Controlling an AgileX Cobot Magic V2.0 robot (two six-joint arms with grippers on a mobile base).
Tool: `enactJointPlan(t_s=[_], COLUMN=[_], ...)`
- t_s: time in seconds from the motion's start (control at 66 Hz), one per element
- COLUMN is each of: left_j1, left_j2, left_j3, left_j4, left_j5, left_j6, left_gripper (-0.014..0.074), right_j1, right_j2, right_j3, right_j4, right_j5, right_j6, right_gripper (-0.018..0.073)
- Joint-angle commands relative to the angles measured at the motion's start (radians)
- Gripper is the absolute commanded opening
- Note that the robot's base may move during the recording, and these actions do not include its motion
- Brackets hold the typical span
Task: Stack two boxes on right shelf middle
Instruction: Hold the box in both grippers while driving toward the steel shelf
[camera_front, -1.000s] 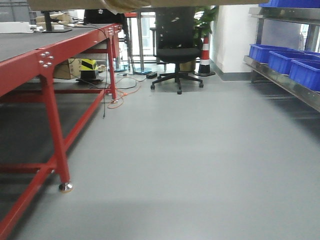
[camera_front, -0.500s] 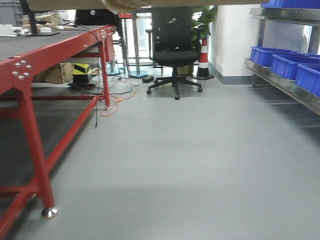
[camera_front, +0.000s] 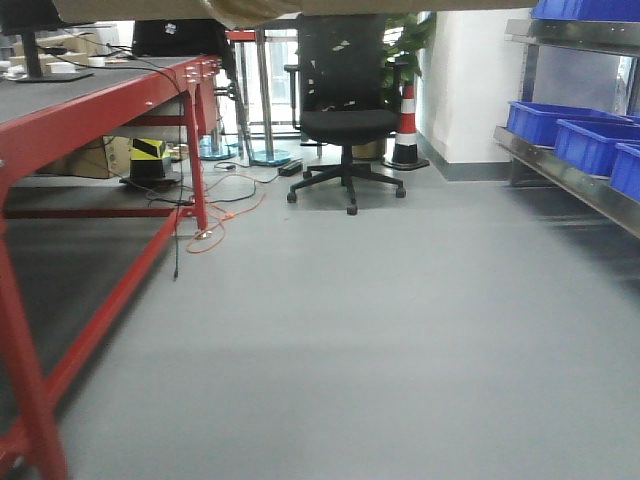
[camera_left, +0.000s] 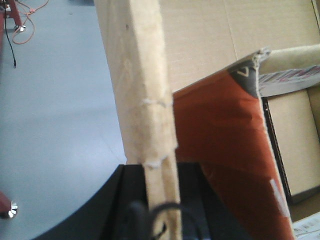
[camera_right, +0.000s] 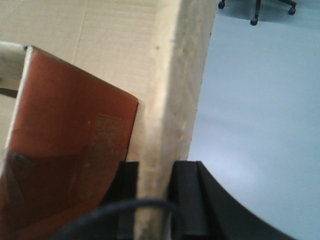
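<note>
Left gripper (camera_left: 160, 197): clamped on the box (camera_left: 137, 75) wall, cardboard pinched between its jaws.
Right gripper (camera_right: 154, 192): clamped likewise on the opposite wall.
Shelf (camera_front: 565, 172): ahead-right, well apart from both grippers.
Progress: carrying — stacking not yet done.

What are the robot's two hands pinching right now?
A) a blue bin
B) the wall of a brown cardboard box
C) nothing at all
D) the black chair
B: the wrist views show the left hand and the right hand each clamped on the upright wall of the cardboard box, with one black finger on each side.
</note>
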Motion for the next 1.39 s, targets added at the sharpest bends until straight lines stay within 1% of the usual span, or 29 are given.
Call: enactJointPlan(t_s=[0.0, 1.378], left_j1=[0.0, 0.0], left_j2=[-0.016, -0.016], left_j3=[-0.005, -0.005], left_j4=[0.009, 0.009], left_j5=[-0.036, -0.036], left_j6=[0.01, 0.01], left_gripper=[-0.0111, -0.0111], right_j1=[-0.008, -0.008], right_j2=[-0.012, -0.012], right_j3=[-0.01, -0.01], right_j4=[-0.029, -0.029], right_j5=[-0.057, -0.057], right_j6=[-0.009, -0.009], right_gripper=[-0.0153, -0.0153])
